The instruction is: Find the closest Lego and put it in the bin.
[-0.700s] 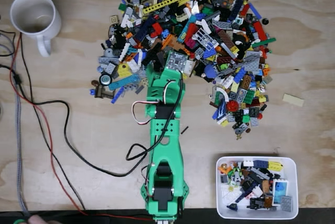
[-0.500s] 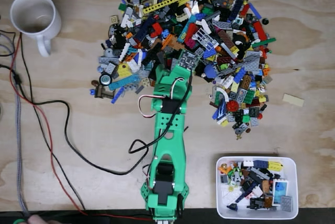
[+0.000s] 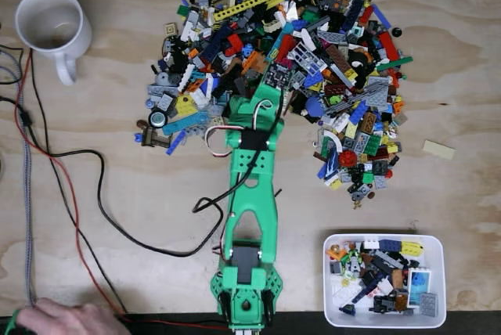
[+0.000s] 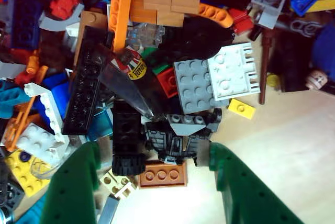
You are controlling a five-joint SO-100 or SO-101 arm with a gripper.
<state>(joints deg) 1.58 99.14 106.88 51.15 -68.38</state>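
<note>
Straddling Lego pile's (image 3: 282, 53) near edge, spread pincer (image 4: 152, 169).

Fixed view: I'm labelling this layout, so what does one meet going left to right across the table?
Mug → black cable → green arm → bin → lone tan plate. The Lego pile spans the arm's and the bin's range, so it has no clear slot.

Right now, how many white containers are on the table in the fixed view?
2. The mug stands at the upper left, well apart from the Lego pile. The bin sits at the lower right, already holding several pieces.
</note>
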